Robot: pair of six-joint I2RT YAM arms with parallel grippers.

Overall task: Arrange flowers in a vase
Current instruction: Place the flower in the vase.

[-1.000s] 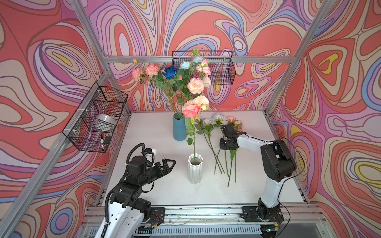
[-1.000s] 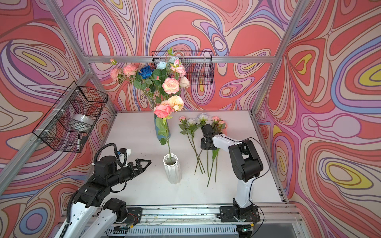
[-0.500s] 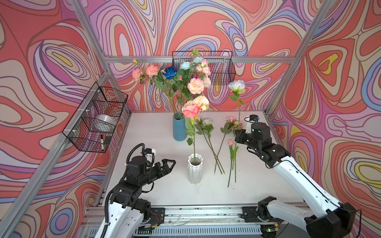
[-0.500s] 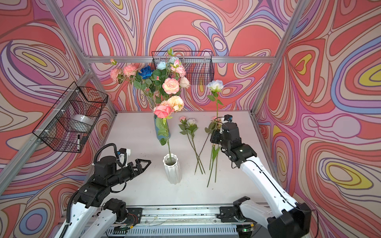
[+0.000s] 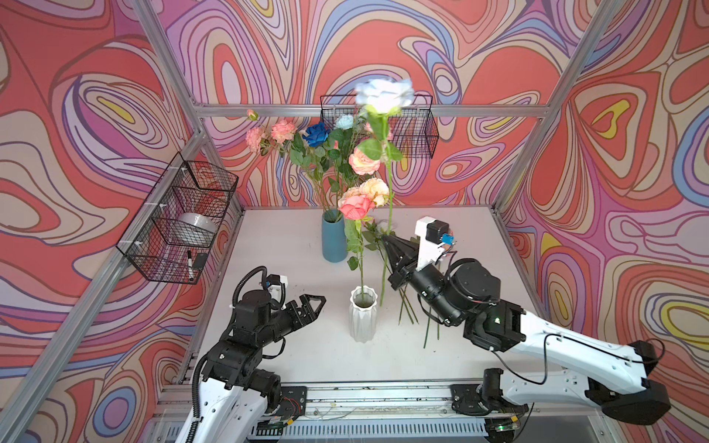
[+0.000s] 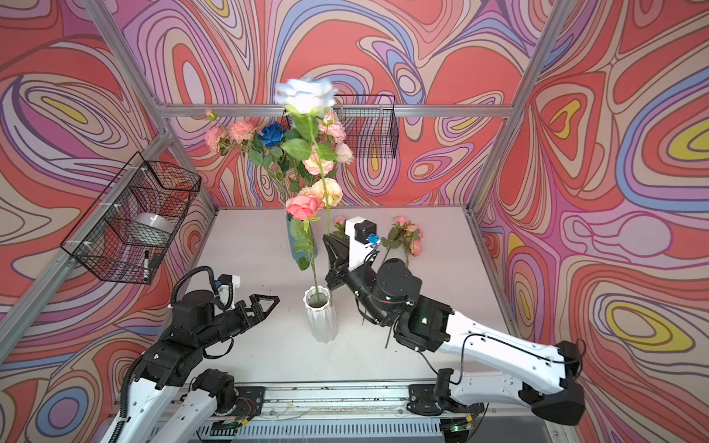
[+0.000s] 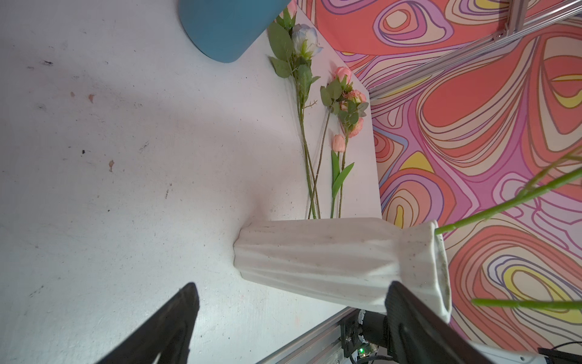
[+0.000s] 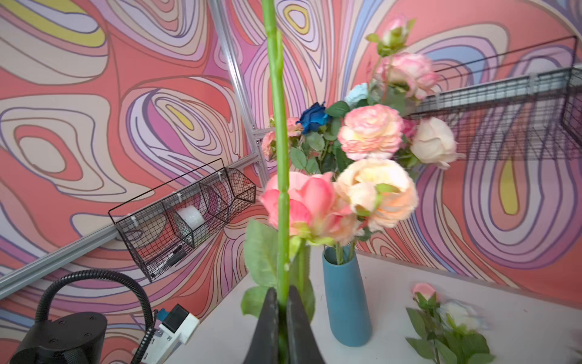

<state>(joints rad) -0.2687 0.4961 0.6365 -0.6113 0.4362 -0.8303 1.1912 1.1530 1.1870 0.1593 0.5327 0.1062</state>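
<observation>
Jaws of the right gripper point(image 8: 282, 297) pinch a tall pale-blue rose point(image 5: 383, 94), stem straight up — bottom end just beside the white ridged vase point(image 5: 362, 320) mouth; left gripper point(image 5: 309, 305) gapes.

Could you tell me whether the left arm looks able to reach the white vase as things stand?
Probably yes. The left gripper stands open beside the white vase, with only bare table between them. The right gripper holds a pale rose on the vase's other side, out of the way.
</observation>
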